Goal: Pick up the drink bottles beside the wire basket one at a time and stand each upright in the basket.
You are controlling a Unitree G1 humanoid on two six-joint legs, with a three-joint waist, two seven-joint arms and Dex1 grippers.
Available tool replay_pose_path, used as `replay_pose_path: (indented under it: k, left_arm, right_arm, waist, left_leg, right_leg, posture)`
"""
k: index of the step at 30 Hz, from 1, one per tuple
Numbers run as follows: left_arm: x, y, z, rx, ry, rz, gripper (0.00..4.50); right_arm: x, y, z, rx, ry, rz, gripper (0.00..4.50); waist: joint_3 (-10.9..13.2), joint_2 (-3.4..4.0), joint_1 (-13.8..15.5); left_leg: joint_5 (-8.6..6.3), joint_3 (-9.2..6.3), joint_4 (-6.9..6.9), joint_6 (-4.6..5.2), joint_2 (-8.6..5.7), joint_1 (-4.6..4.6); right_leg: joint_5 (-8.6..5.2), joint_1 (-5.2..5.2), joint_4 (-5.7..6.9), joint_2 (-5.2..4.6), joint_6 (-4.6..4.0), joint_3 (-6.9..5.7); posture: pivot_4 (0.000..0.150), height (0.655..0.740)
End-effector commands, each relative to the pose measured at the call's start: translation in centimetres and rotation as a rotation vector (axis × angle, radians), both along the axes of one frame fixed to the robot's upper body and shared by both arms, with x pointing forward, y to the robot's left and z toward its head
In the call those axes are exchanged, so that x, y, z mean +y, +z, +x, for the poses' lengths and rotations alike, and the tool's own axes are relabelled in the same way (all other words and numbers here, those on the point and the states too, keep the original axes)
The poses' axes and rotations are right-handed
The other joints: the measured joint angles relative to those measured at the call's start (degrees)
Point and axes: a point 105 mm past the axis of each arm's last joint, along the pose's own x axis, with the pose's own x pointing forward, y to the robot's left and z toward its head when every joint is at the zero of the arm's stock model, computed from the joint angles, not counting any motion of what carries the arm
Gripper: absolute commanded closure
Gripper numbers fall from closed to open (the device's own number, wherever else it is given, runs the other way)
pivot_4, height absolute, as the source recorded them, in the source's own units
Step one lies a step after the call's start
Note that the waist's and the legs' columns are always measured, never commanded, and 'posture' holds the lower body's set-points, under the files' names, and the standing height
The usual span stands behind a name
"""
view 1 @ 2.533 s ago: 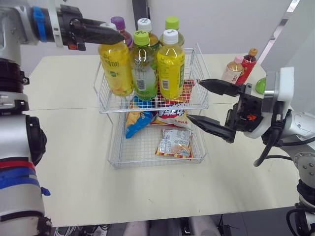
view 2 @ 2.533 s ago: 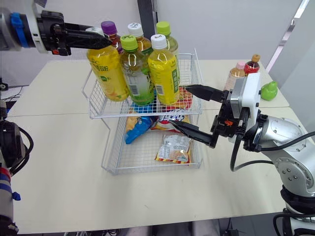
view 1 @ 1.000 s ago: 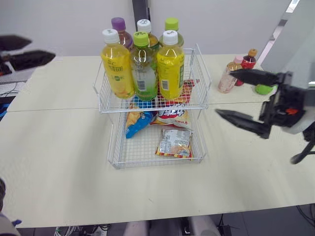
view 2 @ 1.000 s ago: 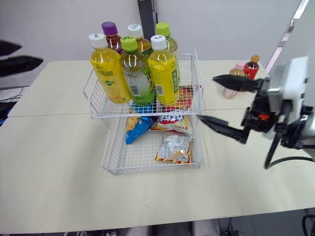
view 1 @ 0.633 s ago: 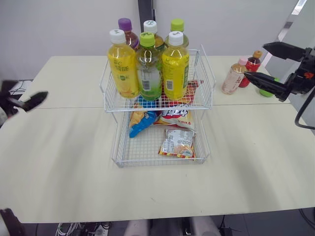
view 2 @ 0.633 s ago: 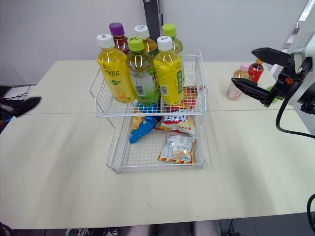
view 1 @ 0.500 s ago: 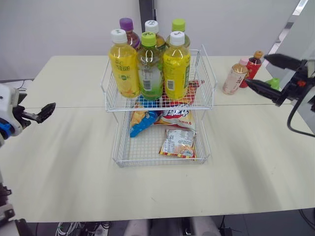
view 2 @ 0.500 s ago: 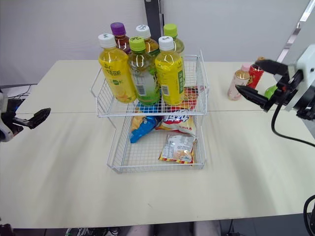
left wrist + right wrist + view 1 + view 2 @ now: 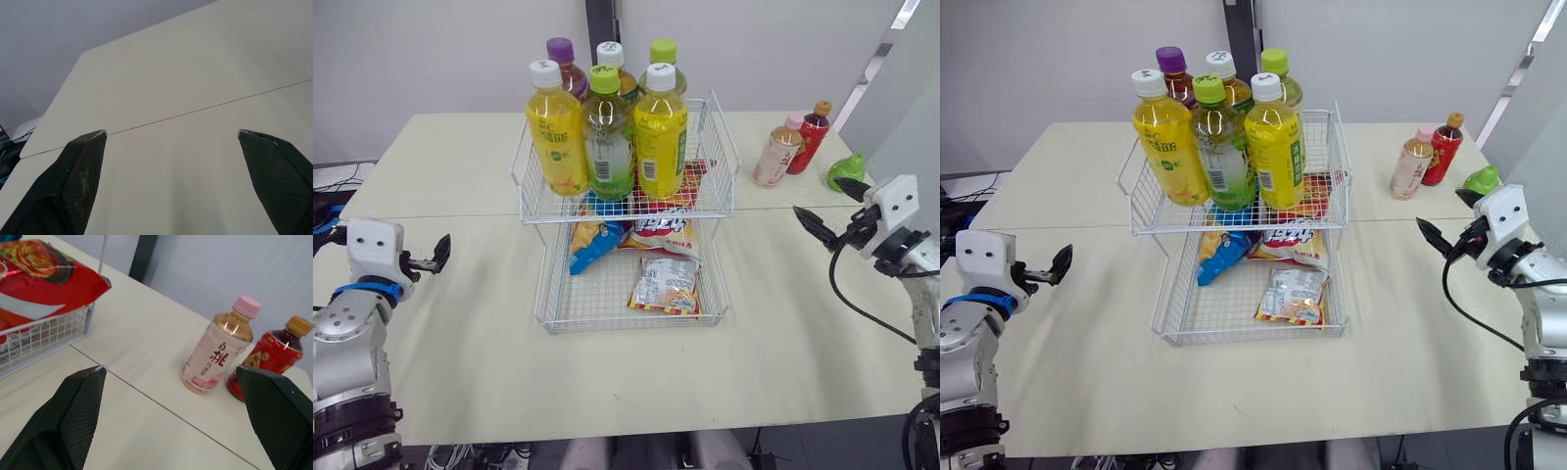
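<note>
Cream table [image 9: 803,323] carries the work. Two drink bottles remain outside the wire basket [image 9: 622,328], well apart from it at the far right: a pink-capped bottle [image 9: 771,155] and a red bottle [image 9: 808,127] just beside it, both upright. Six bottles [image 9: 607,127] stand in the basket's upper tier. The right gripper [image 9: 169,368] hovers near the pair, spread wide and empty. The left gripper [image 9: 171,132], also spread and empty, hangs over bare table. Judged step: approach for the next pick. The next move calls for straddling the pink-capped bottle without knocking its neighbour, then closing.
</note>
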Motion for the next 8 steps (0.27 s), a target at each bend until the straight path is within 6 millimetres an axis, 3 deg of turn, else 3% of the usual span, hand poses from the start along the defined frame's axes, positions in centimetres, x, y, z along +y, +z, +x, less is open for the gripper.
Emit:
replay_pose_path:
  k: [1,8]
  left_arm:
    - [0.5,0.1,-0.3,-0.034,0.032,0.018,0.03]
    - [0.5,-1.2,-0.8,-0.044,0.055,-0.059,0.03]
  right_arm:
    - [-0.2,0.0,-0.2,-0.031,-0.004,-0.029,0.0]
    - [0.1,-1.3,-0.1,-0.011,-0.001,-0.033,0.0]
  waist:
    - [0.0,0.0,0.0]
    - [0.0,0.0,0.0]
  left_leg:
    - [0.0,0.0,0.0,0.0,0.0,0.01]
    - [0.0,0.0,0.0,0.0,0.01,0.06]
  right_leg:
    - [0.0,0.01,0.0,0.0,0.0,0.01]
    - [0.0,0.06,0.0,0.0,0.0,0.02]
  posture:
    - [0.15,0.74]
    - [0.15,0.74]
